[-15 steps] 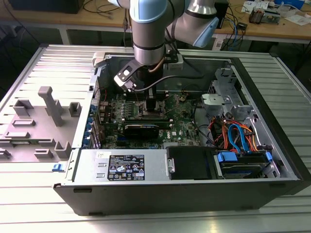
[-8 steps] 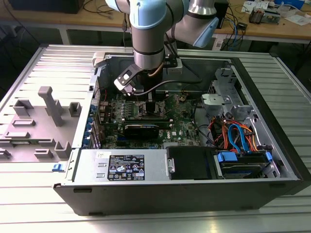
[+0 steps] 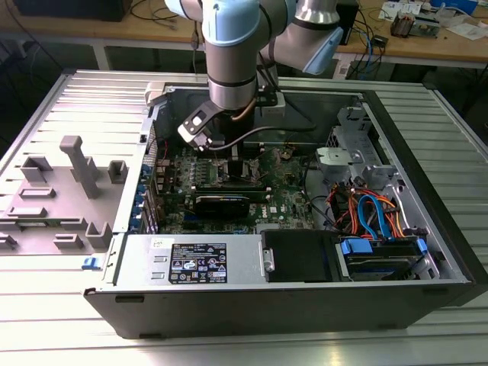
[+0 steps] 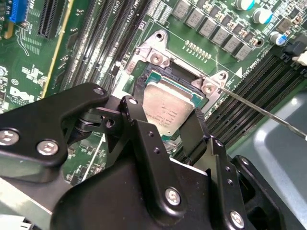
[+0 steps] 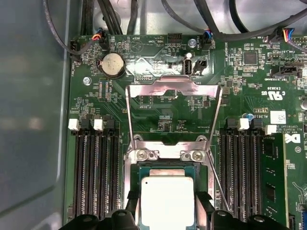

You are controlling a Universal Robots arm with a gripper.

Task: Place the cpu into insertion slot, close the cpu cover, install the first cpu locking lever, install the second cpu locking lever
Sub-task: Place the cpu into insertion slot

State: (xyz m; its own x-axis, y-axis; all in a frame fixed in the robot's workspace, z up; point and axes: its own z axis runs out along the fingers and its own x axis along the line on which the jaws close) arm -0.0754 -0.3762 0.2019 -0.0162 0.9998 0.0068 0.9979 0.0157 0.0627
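Cpu [image 5: 167,203] [image 4: 169,109], a small flat square chip with a dull silver-grey metal top, lies level inside the insertion slot [image 5: 165,170], a square dark socket with a silvery rim set into the green circuit board [image 5: 158,120]; both wrist views show it. The black two-fingered gripper [image 5: 167,215] [image 4: 168,115] reaches down over it. Its fingers [image 5: 205,211] stand half open, one against each of two opposite edges of the cpu (the chip is clasped between them while it sits in the socket).

The cpu cover [image 5: 172,87], a thin square silvery metal frame with a large window, stands swung open at the slot's edge, with two bright screws at its foot, and the board shows through its window. A thin silvery wire lever [image 4: 264,112] slants away from one corner of the slot, across the long narrow black memory slots [image 5: 93,177] that flank the socket on both sides.

Reading the exterior view as a clock face centred on the open black computer case [image 3: 427,252], the grey robot arm [image 3: 232,53] comes down at about 11 o'clock, its gripper low over the board. Blue and orange cables [image 3: 370,213] lie at 3 o'clock and a silvery labelled power supply box [image 3: 198,263] at 7 o'clock. A grey plastic fixture tray [image 3: 69,191] sits at 9 o'clock, outside the case on the ribbed metal table [image 3: 69,320].
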